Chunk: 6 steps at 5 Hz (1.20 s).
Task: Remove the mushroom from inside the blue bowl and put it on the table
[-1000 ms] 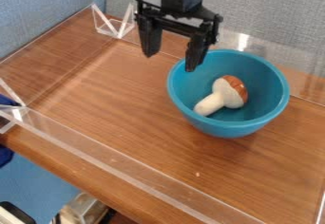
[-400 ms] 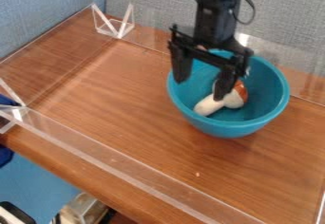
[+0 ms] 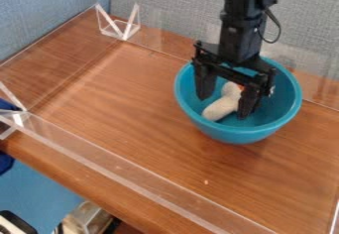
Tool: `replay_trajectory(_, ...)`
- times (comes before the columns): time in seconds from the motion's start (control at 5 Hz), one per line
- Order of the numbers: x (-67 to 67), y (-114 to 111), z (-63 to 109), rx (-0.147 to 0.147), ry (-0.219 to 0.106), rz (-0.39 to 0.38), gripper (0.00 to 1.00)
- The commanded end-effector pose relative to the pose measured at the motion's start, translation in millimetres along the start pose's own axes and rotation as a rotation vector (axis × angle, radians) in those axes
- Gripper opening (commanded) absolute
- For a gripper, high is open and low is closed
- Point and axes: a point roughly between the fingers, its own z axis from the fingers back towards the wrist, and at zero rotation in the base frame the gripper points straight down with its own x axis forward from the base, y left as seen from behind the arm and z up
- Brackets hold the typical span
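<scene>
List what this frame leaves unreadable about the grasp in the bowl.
Single camera view only.
- Mushroom: its cap is partly hidden behind the gripper; the cream stem shows.
- Contact: jaws stand open astride the mushroom, but whether a fingertip touches it or the blue bowl cannot be told.
- Bowl's far inner wall: blocked by the arm.
- Table: right and near edges are cut off by the frame.

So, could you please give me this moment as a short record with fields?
claw: open, pointing down into the bowl, fingers either side of the mushroom
mushroom: lying on its side in the bowl, cream stem showing, not gripped yet
blue bowl: upright on the table, right of centre
table: wood-grain top with low clear walls
</scene>
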Motion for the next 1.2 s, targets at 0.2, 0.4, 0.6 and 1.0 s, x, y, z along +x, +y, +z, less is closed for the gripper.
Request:
replay_trajectory(0.2, 17.1, 2.2, 2.0, -0.003, -0.039, -0.014, 0.00)
replay_trajectory(0.4, 17.4, 3.8, -1.1, -0.005, -0.035, -0.013, 0.00)
replay_trajectory(0.6, 17.7, 7.0, -4.8, -0.010, -0.036, -0.011, 0.00)
replay_trajectory(1.0, 23.7, 14.1, -19.1, -0.011, -0.025, -0.009, 0.00)
